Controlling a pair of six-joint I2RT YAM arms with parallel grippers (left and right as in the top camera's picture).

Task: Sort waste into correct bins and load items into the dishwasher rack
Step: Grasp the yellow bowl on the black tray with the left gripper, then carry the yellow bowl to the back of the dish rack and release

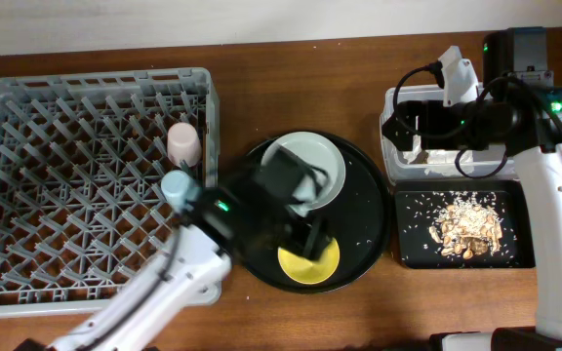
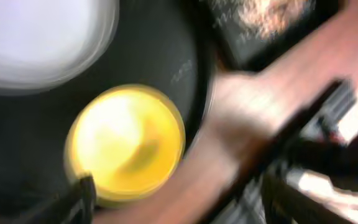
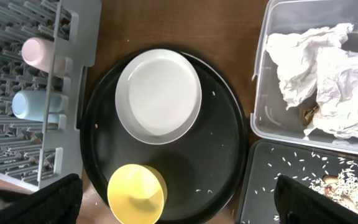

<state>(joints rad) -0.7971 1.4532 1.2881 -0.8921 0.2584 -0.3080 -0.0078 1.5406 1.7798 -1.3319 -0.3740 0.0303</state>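
The left hand (image 1: 310,238) hangs over the big round black tray (image 1: 367,216), right above the yellow bowl (image 1: 310,265). The picture from its own camera is very blurry. Even so, its two fingers (image 2: 82,196) look spread apart, with the bowl close to one of them and nothing pinched. The pale grey-green plate (image 1: 310,166) lies on the same round tray, just beside the bowl.

The right hand (image 3: 178,186) hangs over the clear tub (image 1: 393,166). Its fingers are spread wide and nothing is between them. The crumpled white napkin (image 3: 319,71) lies inside the tub. The brown food scraps (image 1: 466,226) lie in the flat black tray (image 1: 408,255), which sits just beside the tub on the desk (image 1: 291,83).

The pink cup (image 1: 183,143) and the blue cup (image 1: 176,185) sit side by side in the big grey rack (image 1: 57,195), near its right wall.
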